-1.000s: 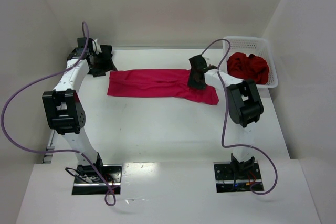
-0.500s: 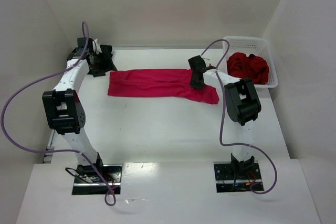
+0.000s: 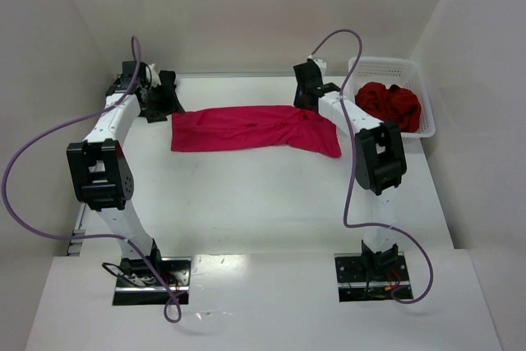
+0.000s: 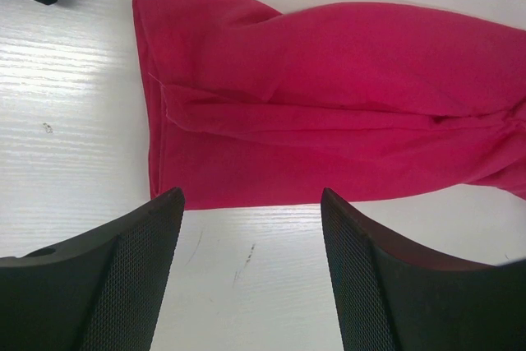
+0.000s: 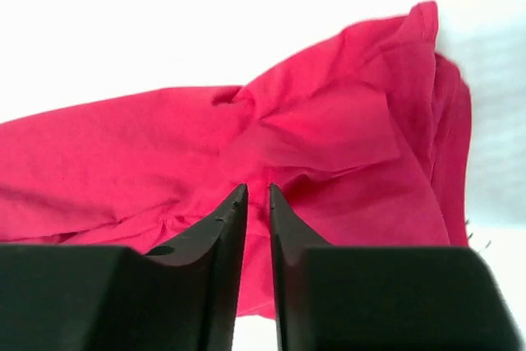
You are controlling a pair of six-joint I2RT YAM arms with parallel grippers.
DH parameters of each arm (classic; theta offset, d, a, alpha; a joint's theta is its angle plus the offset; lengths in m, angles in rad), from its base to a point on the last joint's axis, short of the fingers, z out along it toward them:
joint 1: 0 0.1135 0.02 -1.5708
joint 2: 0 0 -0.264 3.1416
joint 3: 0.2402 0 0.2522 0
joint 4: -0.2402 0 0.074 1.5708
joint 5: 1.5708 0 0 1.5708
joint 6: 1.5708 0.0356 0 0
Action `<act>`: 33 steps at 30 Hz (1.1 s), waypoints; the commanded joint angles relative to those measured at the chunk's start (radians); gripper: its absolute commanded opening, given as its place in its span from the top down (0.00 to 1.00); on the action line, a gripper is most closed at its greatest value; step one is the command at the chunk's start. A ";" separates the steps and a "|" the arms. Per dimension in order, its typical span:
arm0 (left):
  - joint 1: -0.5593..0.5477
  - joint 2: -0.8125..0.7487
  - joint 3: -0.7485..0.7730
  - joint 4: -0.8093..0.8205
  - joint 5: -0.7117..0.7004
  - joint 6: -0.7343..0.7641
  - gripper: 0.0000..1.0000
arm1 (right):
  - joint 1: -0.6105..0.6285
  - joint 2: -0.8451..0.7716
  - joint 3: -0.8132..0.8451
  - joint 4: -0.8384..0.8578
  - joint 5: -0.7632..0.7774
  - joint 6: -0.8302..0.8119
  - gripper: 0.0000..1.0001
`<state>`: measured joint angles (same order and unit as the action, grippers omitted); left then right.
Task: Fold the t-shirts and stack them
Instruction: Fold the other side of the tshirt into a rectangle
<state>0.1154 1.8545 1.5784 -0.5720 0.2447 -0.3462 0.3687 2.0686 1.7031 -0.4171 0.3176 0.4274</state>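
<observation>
White tabletop [image 3: 246, 195] holds one crimson-pink t-shirt [image 3: 246, 127], one black t-shirt [image 3: 164, 94] left of it, red t-shirts [image 3: 388, 104] in one basket [image 3: 427, 100] to its right; left gripper [image 4: 251, 236] gapes empty, right gripper [image 5: 257, 203] nearly closed, empty.

place: lab test cell | evidence: white enclosure walls [image 3: 246, 6] — bare white table [image 3: 246, 203] — bolted arm bases [image 3: 152, 273]

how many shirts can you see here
3 at least: a crimson-pink shirt laid long across the table, a black shirt at the far left beside the left arm, and a dark red bundle in the white basket, which may hold more than one.
</observation>
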 commanded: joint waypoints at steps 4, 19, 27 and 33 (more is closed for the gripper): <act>0.004 -0.009 -0.012 0.014 0.042 0.035 0.24 | 0.006 0.087 0.090 0.009 0.008 -0.064 0.72; -0.054 0.020 -0.012 -0.064 0.100 0.121 0.24 | 0.006 0.031 -0.056 0.028 -0.041 0.025 0.43; -0.074 -0.009 -0.110 -0.083 0.102 0.150 0.27 | 0.006 0.076 0.026 0.051 -0.018 0.013 0.76; -0.105 0.005 -0.130 -0.083 0.091 0.159 0.29 | 0.006 0.116 0.134 0.060 0.035 -0.027 0.84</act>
<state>0.0273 1.8629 1.4471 -0.6537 0.3199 -0.2123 0.3687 2.1681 1.7565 -0.4061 0.2947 0.4305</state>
